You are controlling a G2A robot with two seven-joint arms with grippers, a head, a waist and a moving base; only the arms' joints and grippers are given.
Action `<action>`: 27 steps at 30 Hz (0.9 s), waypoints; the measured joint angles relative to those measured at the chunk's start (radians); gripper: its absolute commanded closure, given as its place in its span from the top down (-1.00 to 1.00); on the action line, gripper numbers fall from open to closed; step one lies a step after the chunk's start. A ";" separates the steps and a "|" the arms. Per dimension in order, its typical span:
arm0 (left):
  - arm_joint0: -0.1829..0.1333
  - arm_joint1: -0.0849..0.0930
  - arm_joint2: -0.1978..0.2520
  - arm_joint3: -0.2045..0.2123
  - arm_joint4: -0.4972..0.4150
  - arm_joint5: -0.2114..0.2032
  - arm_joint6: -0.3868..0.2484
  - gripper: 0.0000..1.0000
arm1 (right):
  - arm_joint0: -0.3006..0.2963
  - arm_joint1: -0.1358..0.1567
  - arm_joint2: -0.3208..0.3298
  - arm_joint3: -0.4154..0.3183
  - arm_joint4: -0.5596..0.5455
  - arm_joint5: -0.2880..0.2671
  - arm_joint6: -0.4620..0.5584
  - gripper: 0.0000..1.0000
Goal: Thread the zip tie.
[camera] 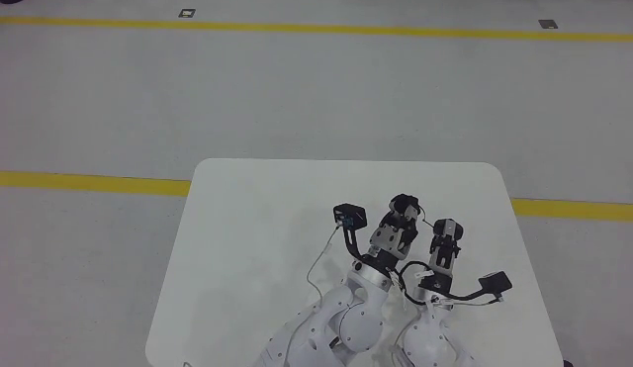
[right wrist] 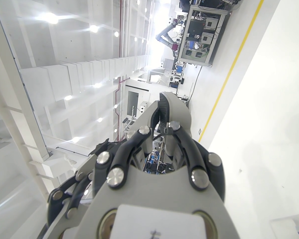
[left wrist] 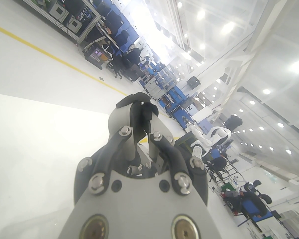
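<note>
My two arms stand close together over the near part of the white table [camera: 297,209], both grippers tilted up away from it. The right gripper [right wrist: 162,98] is shut; a thin black zip tie [right wrist: 167,130] with its small head sits pinched between the fingers, just behind the ribbed pad. In the top view this gripper [camera: 445,230] is the one on the right. The left gripper [left wrist: 140,100] is also shut, and a dark strip hangs between its black pads; I cannot tell what the strip is. From above, the left gripper [camera: 404,207] is a short way from the right one.
The tabletop [left wrist: 27,130] lies bare around and beyond the arms. Yellow floor lines [camera: 89,181] run past the table's far side. The left arm's linkage [right wrist: 72,187] sits right beside the right gripper.
</note>
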 measured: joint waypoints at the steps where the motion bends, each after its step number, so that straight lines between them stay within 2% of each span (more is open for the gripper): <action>1: 0.000 0.000 0.000 0.000 0.000 0.000 0.000 -1.00 | 0.000 0.000 -0.001 0.000 -0.001 0.000 -0.001 -1.00; 17: -0.002 -0.001 0.013 0.007 0.010 0.010 -0.002 -1.00 | 0.007 0.006 -0.019 0.002 -0.009 0.000 -0.017 -1.00; 18: -0.003 -0.001 0.014 0.008 0.009 0.010 -0.002 -1.00 | 0.007 0.006 -0.020 0.002 -0.010 0.000 -0.018 -0.88; 19: -0.004 -0.001 0.014 0.010 0.008 0.011 -0.003 -1.00 | 0.007 0.007 -0.021 0.002 -0.011 0.000 -0.019 -0.40; 20: -0.005 -0.002 0.014 0.010 0.007 0.012 -0.003 -1.00 | 0.007 0.007 -0.022 0.002 -0.011 0.000 -0.021 -0.16; 21: -0.006 -0.002 0.014 0.010 0.006 0.013 -0.002 -1.00 | 0.008 0.008 -0.023 0.002 -0.011 0.000 -0.023 -0.02; 22: -0.006 -0.002 0.014 0.010 0.006 0.013 -0.002 -1.00 | 0.008 0.008 -0.024 0.002 -0.011 0.000 -0.024 0.28; 23: -0.007 -0.002 0.014 0.010 0.006 0.014 -0.001 -1.00 | 0.008 0.008 -0.025 0.002 -0.010 0.000 -0.026 0.38; 25: -0.007 -0.002 0.013 0.010 0.006 0.016 0.002 -1.00 | 0.009 0.009 -0.026 0.002 -0.009 0.000 -0.028 0.30; 27: -0.006 -0.002 0.012 0.010 0.007 0.019 0.006 -1.00 | 0.009 0.010 -0.028 0.001 -0.008 0.000 -0.030 0.34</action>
